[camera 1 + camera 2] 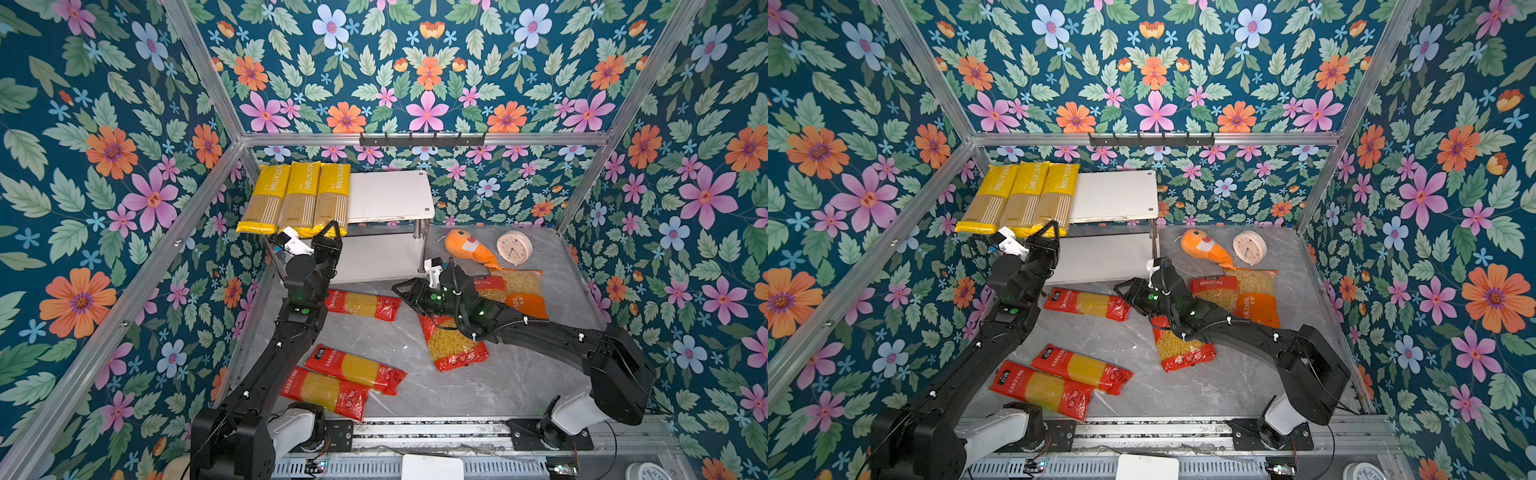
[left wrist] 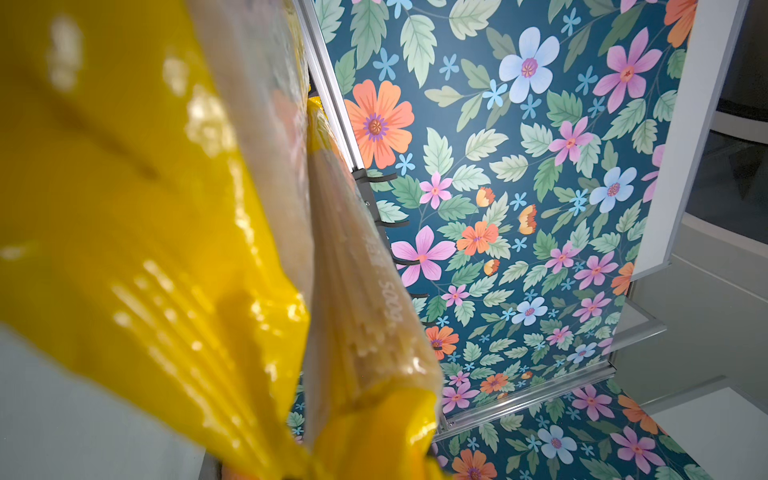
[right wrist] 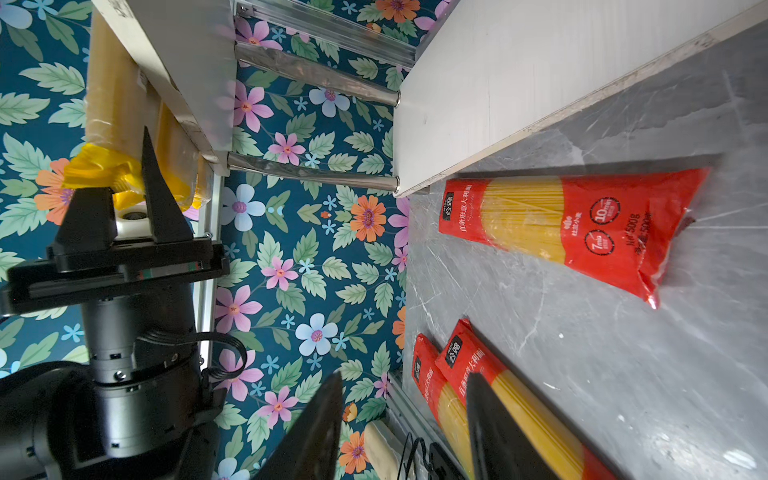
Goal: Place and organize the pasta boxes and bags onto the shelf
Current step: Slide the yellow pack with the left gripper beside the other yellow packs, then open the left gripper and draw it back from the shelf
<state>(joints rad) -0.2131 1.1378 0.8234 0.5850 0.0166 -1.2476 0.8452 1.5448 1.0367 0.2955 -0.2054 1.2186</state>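
Three long yellow spaghetti packs (image 1: pixel 300 195) lie side by side on the left of the shelf's top board (image 1: pixel 390 195), their near ends overhanging it. My left gripper (image 1: pixel 332 230) is shut on the near end of the rightmost yellow pack (image 2: pixel 374 432). On the table lie three red spaghetti packs (image 1: pixel 361 305) (image 1: pixel 353 368) (image 1: pixel 324 392). My right gripper (image 3: pixel 404 376) hangs open and empty well above the table, right of the upper red pack (image 3: pixel 582 224). A red short-pasta bag (image 1: pixel 453 345) lies partly under the right arm. Another red bag (image 1: pixel 492 289) and an orange bag (image 1: pixel 525 299) lie behind it.
An orange plush fish (image 1: pixel 469 247) and a round clock (image 1: pixel 514 247) lie at the back right of the table. A black hook rail (image 1: pixel 422 140) runs along the back frame above the shelf. The shelf's lower board (image 1: pixel 374 257) is bare.
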